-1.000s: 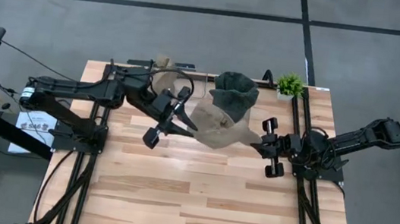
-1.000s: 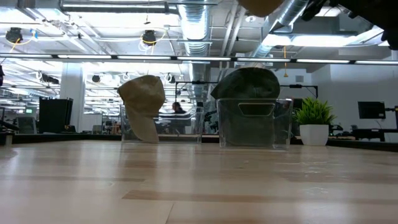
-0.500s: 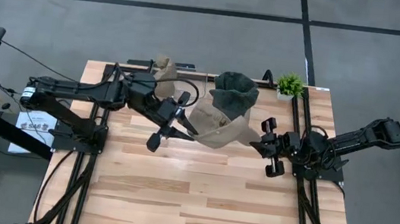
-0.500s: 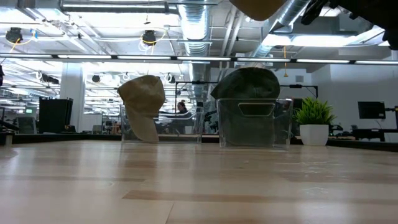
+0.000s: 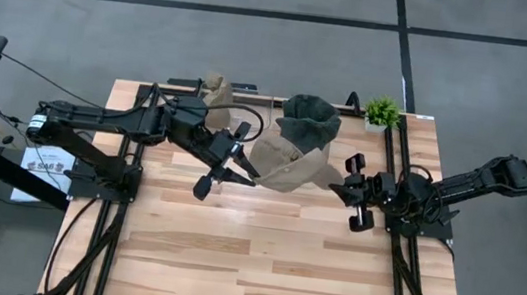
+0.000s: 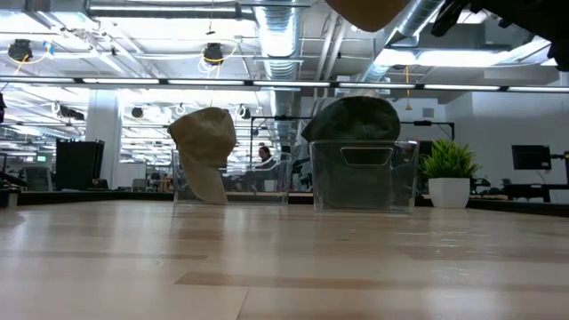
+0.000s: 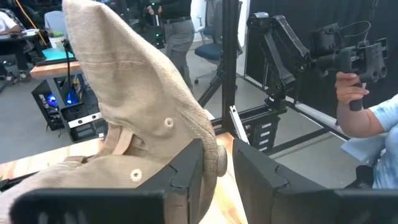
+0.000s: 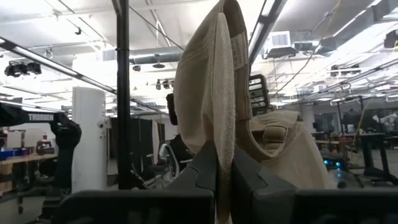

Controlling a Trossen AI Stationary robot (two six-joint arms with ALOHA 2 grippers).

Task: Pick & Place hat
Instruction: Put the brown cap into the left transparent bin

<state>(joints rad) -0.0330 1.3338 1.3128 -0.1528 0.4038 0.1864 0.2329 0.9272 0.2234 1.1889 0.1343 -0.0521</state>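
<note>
Wooden table (image 5: 260, 258), two clear bins (image 6: 363, 174) at its far edge, potted plant (image 5: 383, 112) in far right corner, apparently on it

The left gripper (image 5: 241, 168) has dipped a little, and it's dragged its side of the tan hat (image 5: 286, 166) with it. The hat, slung between both grippers, sits a touch closer to the green hat (image 5: 307, 123) now, its bulge pulled flatter than a second ago. In the low view the hat's underside (image 6: 369, 11) has crept a little leftward along the top edge. Back in the room, a person (image 6: 264, 158) has stepped rightward.
</note>
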